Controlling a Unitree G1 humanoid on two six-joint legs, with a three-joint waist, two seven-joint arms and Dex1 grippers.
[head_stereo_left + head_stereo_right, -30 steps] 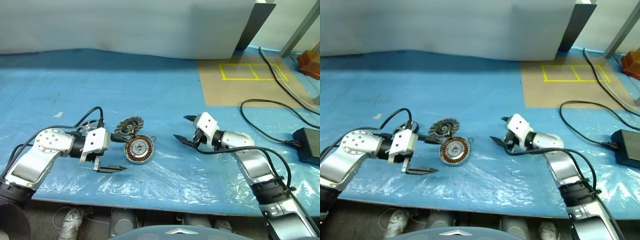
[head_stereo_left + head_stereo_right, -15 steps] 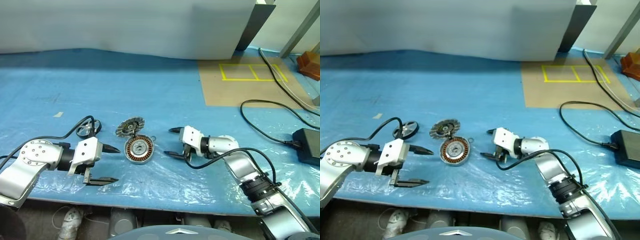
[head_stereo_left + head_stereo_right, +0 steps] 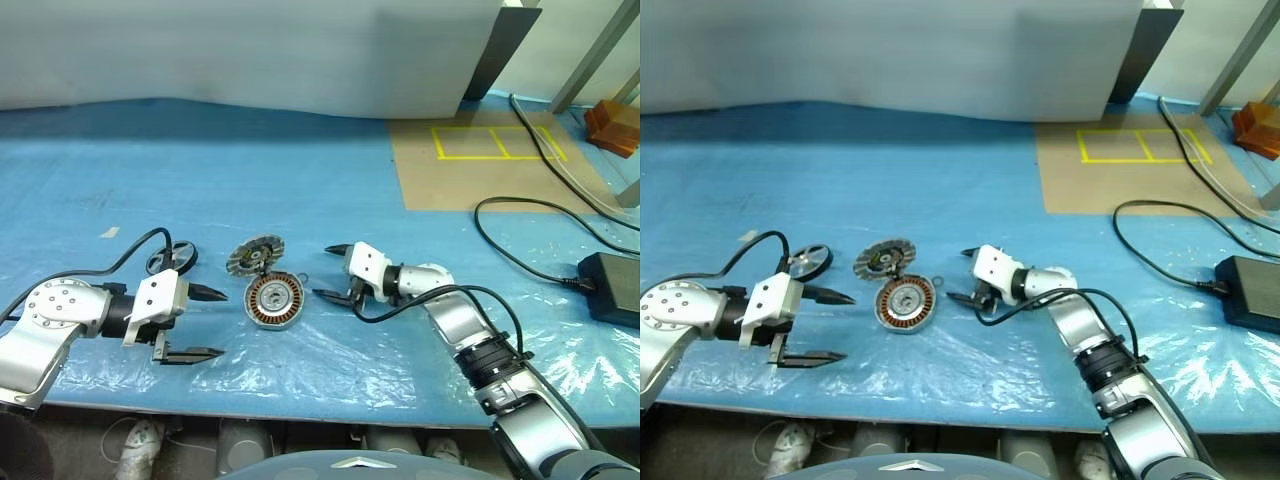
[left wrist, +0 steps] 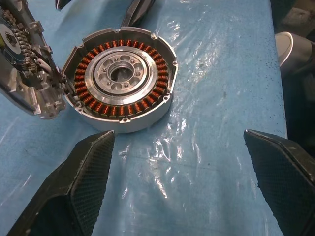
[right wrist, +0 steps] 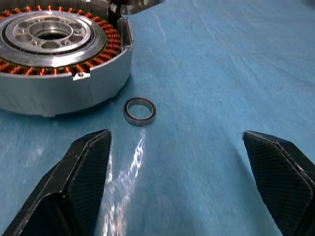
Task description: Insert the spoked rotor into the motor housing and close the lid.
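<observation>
You have both tools wide open and empty. The motor housing (image 3: 275,300) lies between the left tool (image 3: 205,323) and right tool (image 3: 332,271), the lid (image 3: 255,255) propped against it, the spoked rotor (image 3: 172,261) beyond the left tool.

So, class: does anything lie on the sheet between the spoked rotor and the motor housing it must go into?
Nothing visible does. The spoked rotor lies on bare blue sheet left of the motor housing. The lid leans on the housing's far rim, beside that path.
</observation>
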